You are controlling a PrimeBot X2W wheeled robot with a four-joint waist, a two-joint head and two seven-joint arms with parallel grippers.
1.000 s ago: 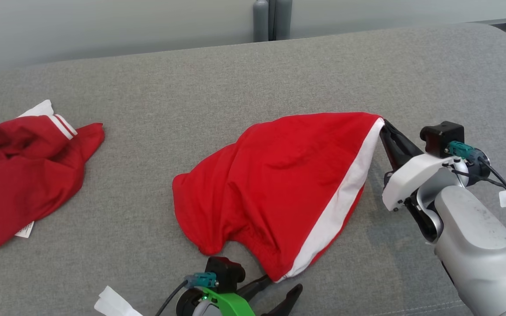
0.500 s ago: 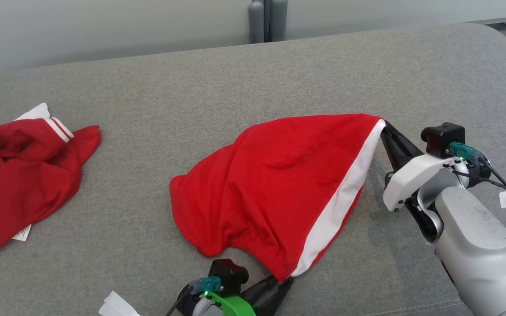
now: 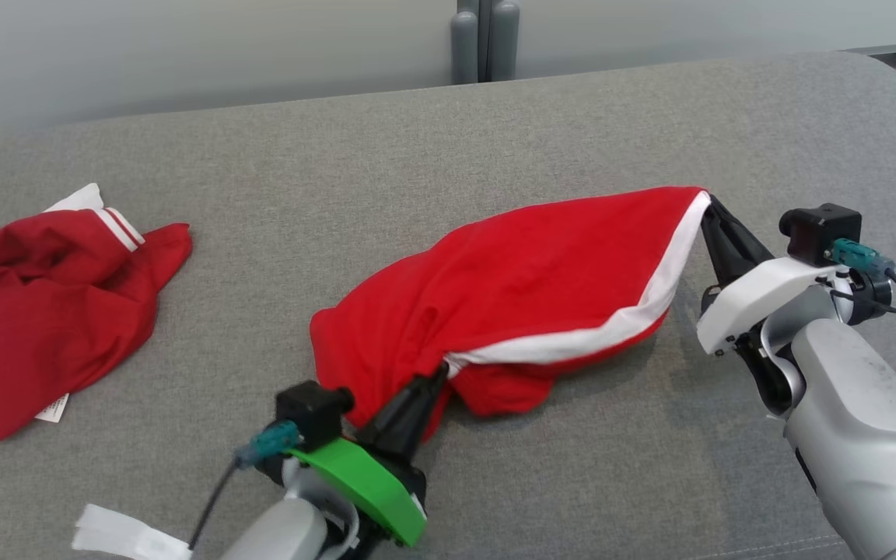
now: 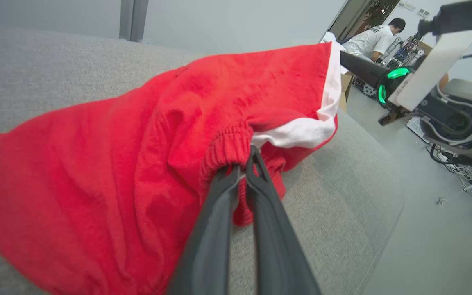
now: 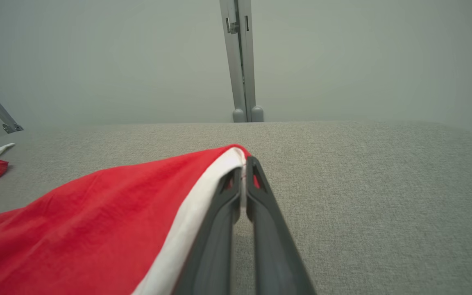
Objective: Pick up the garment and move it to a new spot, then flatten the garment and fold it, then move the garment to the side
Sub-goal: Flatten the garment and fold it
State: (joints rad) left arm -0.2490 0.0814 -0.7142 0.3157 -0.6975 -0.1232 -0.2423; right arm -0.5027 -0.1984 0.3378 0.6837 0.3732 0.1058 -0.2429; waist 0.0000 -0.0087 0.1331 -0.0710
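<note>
The garment (image 3: 541,288) is red with a white stripe and hangs stretched between my two grippers above the grey cushion (image 3: 417,148). My left gripper (image 3: 439,372) is shut on the garment's gathered elastic hem, seen close up in the left wrist view (image 4: 244,162). My right gripper (image 3: 708,208) is shut on the far corner by the white stripe (image 5: 244,166). The garment (image 4: 137,135) sags in the middle and its lower folds touch the cushion.
A second crumpled red garment (image 3: 43,311) with white trim lies at the left of the cushion. A white tag (image 3: 117,533) shows near my left arm. A grey post (image 3: 485,39) stands behind the cushion. A person (image 4: 377,37) sits far off in the left wrist view.
My left gripper shut on the garment's hem and lifted it up and to the left. The white stripe went from steep to nearly level. My right gripper kept its grip and shifted slightly.
</note>
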